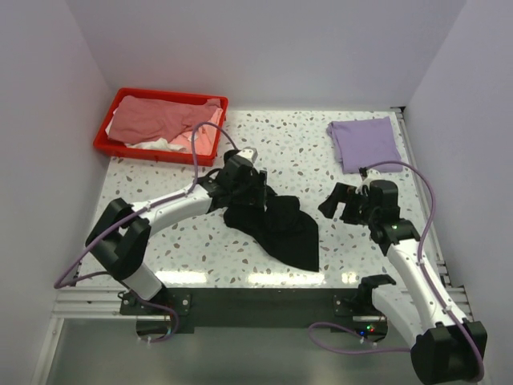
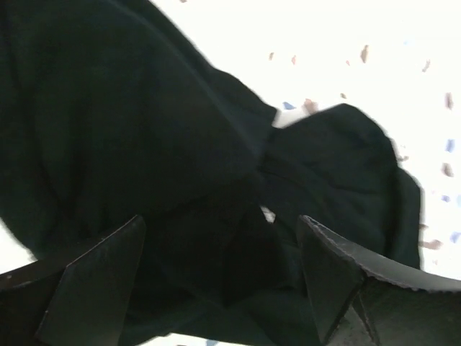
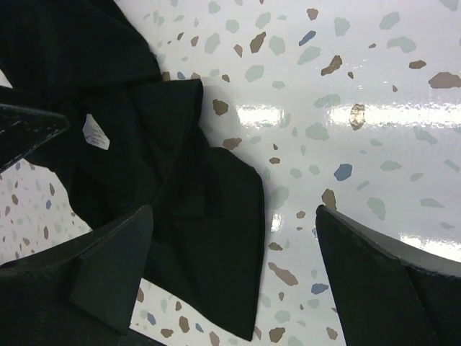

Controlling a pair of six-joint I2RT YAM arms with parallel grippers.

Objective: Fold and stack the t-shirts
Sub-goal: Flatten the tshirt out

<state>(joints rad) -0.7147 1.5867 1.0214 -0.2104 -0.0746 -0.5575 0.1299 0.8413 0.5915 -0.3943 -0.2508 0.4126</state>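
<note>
From above, a crumpled soft black t-shirt lies mid-table on the speckled white terrazzo table. The left gripper sits over its far left end, and the right gripper hangs just right of it, apart. A folded light purple t-shirt lies far right. A red plastic bin far left holds a dusty pink t-shirt over white cloth. The left wrist view shows jaws spread wide above black cloth, gripping nothing. The right wrist view shows jaws wide over bare table, with the shirt's white label to the left.
</note>
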